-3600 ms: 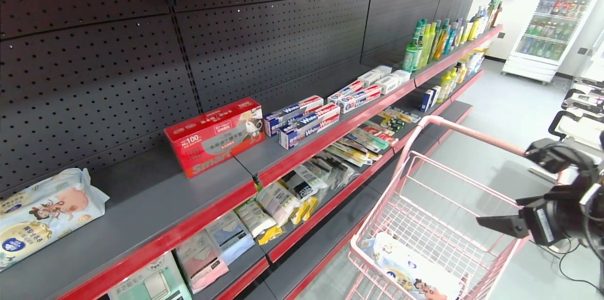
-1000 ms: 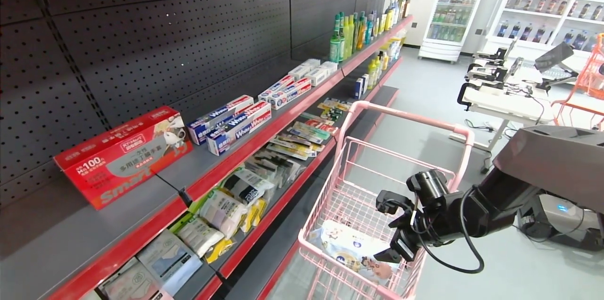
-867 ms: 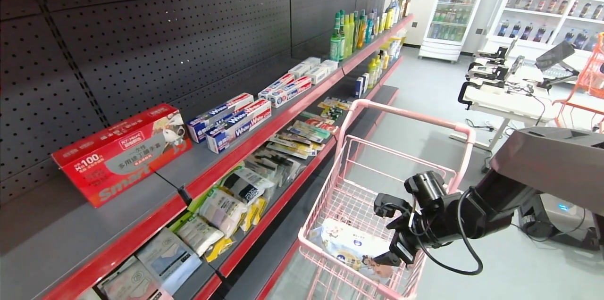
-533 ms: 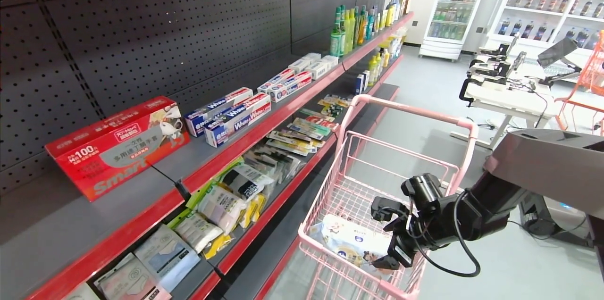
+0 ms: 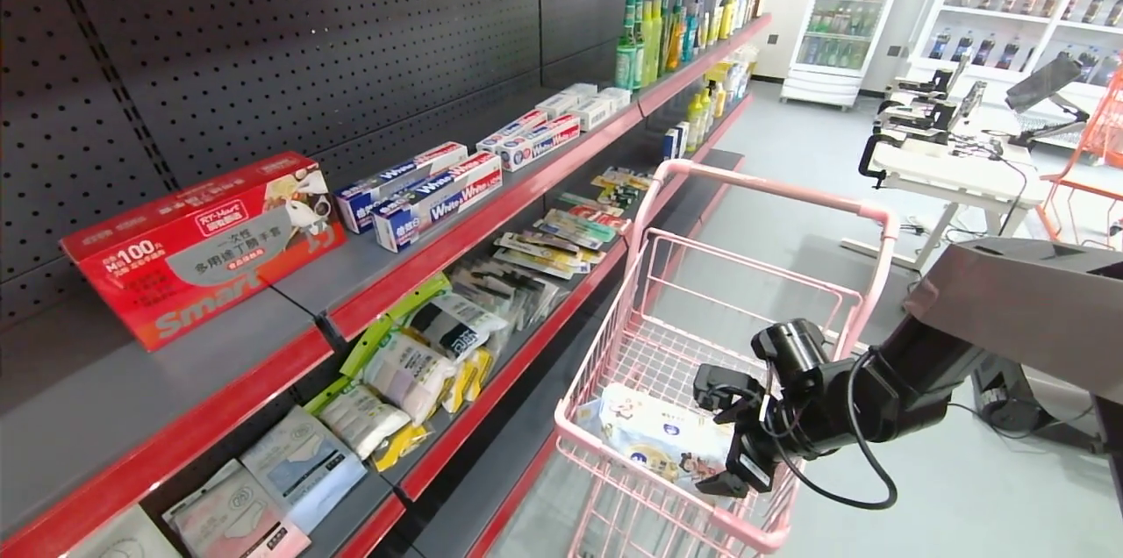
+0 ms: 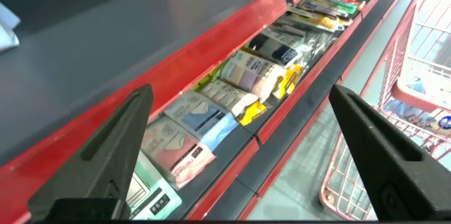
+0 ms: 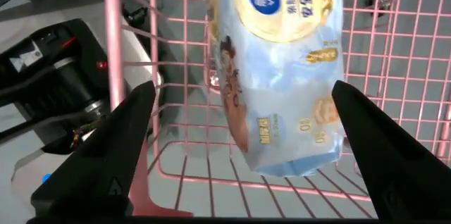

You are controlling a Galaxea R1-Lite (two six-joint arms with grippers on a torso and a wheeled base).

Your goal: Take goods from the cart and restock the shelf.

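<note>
Pale-blue soft plastic pack of wipes [image 5: 658,444] is lying in the pink wire cart [image 5: 761,192]. My right hand [image 5: 721,435] is hovering just over it, spread open; I should be lowering straight, straddling its middle, clearing the wires.

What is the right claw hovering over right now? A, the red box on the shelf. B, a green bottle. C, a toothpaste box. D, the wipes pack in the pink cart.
D: the right claw hangs open inside the pink cart, with the wipes pack lying on the wire bottom right under it.
</note>
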